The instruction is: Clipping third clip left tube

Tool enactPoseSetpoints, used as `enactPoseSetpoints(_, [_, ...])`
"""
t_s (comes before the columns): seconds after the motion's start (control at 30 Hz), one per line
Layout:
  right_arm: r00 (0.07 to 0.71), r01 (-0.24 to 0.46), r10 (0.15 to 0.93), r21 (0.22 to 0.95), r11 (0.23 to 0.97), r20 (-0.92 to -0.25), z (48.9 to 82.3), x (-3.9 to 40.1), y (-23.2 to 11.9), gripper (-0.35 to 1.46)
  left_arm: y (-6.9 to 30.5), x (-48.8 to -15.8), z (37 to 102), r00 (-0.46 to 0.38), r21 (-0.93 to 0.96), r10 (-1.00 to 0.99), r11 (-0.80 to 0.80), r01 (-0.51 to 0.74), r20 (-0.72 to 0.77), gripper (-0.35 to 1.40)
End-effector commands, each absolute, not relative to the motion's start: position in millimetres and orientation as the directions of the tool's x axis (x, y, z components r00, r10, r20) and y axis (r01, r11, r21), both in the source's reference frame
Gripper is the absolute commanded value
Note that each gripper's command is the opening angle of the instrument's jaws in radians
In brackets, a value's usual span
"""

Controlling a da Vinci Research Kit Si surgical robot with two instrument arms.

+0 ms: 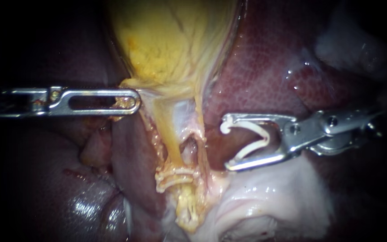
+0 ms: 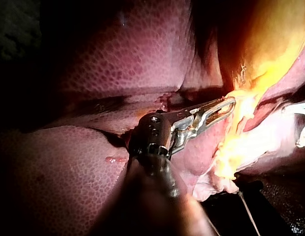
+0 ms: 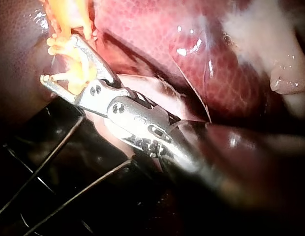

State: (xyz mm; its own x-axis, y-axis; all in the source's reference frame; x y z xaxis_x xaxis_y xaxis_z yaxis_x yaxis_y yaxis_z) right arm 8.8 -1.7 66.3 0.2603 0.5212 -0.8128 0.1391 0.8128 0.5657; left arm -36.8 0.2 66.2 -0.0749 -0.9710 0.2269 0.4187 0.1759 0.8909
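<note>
The yellow gallbladder [image 1: 171,40] hangs down into a yellowish left tube [image 1: 169,143], with a thinner strand [image 1: 199,121] to its right. Two white clips [image 1: 175,175] cross the tube low down. My left instrument [image 1: 130,101] has its slotted jaws shut on the gallbladder's lower edge; the left wrist view shows these jaws [image 2: 225,106] in bright yellow tissue. My right instrument [image 1: 227,143] stands to the right of the tubes, apart from them. Its jaws are spread wide around an open white clip [image 1: 254,139], which touches both. The right wrist view shows these jaws [image 3: 58,60] facing the yellow tissue.
Dark red liver [image 1: 265,76] surrounds the tubes on both sides. Pale whitish tissue [image 1: 265,197] lies below my right instrument. A small opening [image 1: 189,150] shows between the tube and the strand. Dark bench parts and wires [image 3: 54,162] lie under my right instrument.
</note>
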Motion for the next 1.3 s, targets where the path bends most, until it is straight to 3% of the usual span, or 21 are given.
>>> enactPoseSetpoints(0.03, [0.265, 0.143, 0.530, 0.577, 0.804, -0.805, 66.7, 9.1, -2.0, 0.59, 0.2, -36.8, 66.0, -0.075, 0.891, -0.971, 0.176, 0.419, 0.227, -0.35])
enactPoseSetpoints(0.53, [0.292, 0.121, 0.582, 0.633, 0.765, -0.759, 74.4, 12.6, -3.9, 0.59, -0.5, -36.5, 65.2, -0.077, 0.889, -0.971, 0.175, 0.422, 0.228, -0.35])
enactPoseSetpoints(0.97, [0.293, 0.102, 0.598, 0.647, 0.756, -0.746, 77.0, 14.6, -3.1, 0.59, -0.9, -36.6, 65.0, -0.073, 0.891, -0.971, 0.177, 0.418, 0.227, -0.35])
enactPoseSetpoints(1.3, [0.290, 0.140, 0.630, 0.683, 0.717, -0.721, 78.1, 17.4, -4.5, 0.59, -0.9, -36.6, 65.0, -0.073, 0.891, -0.971, 0.177, 0.418, 0.227, -0.35])
